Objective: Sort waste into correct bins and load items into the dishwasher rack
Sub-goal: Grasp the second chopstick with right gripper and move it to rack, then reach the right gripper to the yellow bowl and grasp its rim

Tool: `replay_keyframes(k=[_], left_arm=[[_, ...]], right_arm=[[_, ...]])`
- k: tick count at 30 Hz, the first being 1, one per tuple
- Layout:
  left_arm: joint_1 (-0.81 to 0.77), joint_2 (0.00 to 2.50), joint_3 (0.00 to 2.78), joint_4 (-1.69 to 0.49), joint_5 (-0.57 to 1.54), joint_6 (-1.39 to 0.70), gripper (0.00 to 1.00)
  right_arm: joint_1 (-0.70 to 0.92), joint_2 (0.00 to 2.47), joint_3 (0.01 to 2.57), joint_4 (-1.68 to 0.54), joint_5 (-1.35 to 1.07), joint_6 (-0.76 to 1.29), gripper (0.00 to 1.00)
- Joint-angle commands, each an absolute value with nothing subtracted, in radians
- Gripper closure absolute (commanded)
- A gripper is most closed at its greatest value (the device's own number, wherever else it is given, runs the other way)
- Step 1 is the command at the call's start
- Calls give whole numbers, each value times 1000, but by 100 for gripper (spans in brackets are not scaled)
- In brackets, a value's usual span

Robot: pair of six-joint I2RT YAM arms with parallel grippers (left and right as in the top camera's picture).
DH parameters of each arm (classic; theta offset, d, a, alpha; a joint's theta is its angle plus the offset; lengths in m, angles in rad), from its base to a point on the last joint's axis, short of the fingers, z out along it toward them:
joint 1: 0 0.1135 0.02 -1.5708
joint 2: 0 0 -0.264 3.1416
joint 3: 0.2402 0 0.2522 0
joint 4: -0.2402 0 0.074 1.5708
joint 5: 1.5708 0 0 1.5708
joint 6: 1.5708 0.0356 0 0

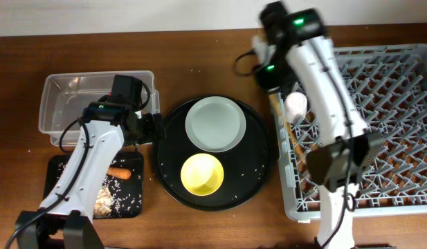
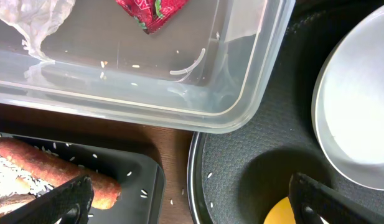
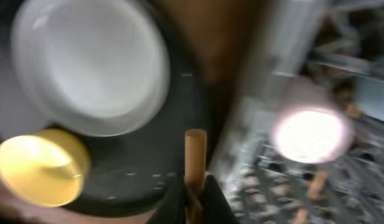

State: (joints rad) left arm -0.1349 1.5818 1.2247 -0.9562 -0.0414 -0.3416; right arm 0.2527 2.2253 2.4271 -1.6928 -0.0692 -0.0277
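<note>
Chopstick (image 3: 195, 152) pinched in right gripper (image 3: 195, 186), bottom centre of blurred wrist view. Left gripper (image 2: 192, 182) spread wide, empty, bottom of frame over round black tray (image 2: 241, 158) rim.

Table (image 1: 199, 52) bearing tub (image 1: 95, 75), round tray (image 1: 260, 166), rack (image 1: 400, 104)

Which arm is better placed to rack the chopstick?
Right: the right gripper is shut on a chopstick beside the rack; the left gripper hangs open by the clear tub.
</note>
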Motion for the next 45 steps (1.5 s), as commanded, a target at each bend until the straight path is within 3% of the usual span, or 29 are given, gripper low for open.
replay_keyframes(k=[1,6,10,12,16,21,24,27,37,45], left_arm=[[-133,1568,1226,-955,-41,-344,1],[-133,1568,1226,-954,-41,-344,1],[-133,1568,1226,-955,-41,-344,1],[-133,1568,1226,-955,-41,-344,1],[-133,1568,1226,-955,-41,-344,1],[-133,1568,1226,-955,-41,-344,1],[-133,1568,1226,-955,-41,-344,1],[-133,1568,1226,-955,-41,-344,1],[-133,1568,1226,-955,-41,-344,1],[-133,1568,1226,-955,-41,-344,1]], right_arm=[[128,2216,2413,-1699,-14,-53,96],[-13,2216,2285,-1644,-14,-75,96],[-37,2216,2151,-1527,-14,-82,96],[-37,2217,2142,-1524,-14,-82,78],[-37,2217,2142,-1526,-14,-82,59],[-37,2217,2191,-1575,-33,-82,59],[-27,2217,2317,-1670,-244,-84,59],[38,2209,2353,-1699,-443,-155,59],[464,2211,2265,-1692,-434,-149,59],[609,2211,1951,-1558,-381,-149,59]])
